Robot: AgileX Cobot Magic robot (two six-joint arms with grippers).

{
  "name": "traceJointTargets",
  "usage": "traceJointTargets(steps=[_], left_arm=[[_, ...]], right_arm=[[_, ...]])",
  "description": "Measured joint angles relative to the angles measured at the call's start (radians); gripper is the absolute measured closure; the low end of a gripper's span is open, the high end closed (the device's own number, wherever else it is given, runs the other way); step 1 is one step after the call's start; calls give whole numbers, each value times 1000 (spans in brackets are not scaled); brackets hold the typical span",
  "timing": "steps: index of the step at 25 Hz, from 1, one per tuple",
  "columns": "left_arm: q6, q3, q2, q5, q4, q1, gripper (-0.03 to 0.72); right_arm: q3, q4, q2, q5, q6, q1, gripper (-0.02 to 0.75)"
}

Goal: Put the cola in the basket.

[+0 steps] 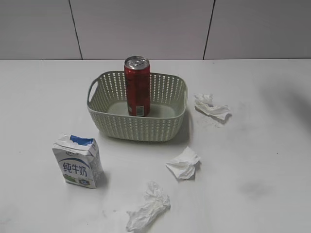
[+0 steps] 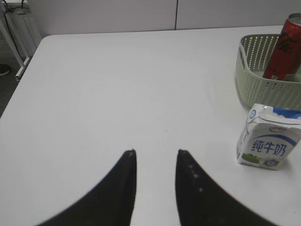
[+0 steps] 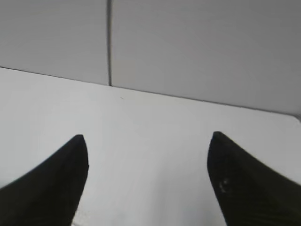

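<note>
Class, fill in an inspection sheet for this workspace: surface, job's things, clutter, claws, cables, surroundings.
Surface: white table, faint smudges.
Job's things: cola upright inside the basket.
Clutter: milk carton standing in front of the basket to its left; three crumpled tissues to the basket's right and in front.
Claws: left claw open, empty; right claw open wide, empty; neither appears in the exterior view.
Cables: dark cables beside a frame off the table's far left.
Surroundings: grey panelled wall.

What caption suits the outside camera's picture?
Red can standing upright inside green basket, milk carton nearby.
</note>
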Motion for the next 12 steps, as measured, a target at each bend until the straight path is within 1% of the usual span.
traceJointTargets(steps=[2, 6, 8, 12], left_arm=[[0, 0, 0, 0, 0, 0, 456], [0, 0, 0, 0, 0, 0, 456], [0, 0, 0, 0, 0, 0, 456], [0, 0, 0, 0, 0, 0, 457]], right_arm=[[0, 0, -20, 53, 0, -39, 146], [10, 0, -70, 128, 10, -85, 146], [43, 0, -109, 139, 13, -103, 146], [164, -3, -209, 168, 15, -119, 146]])
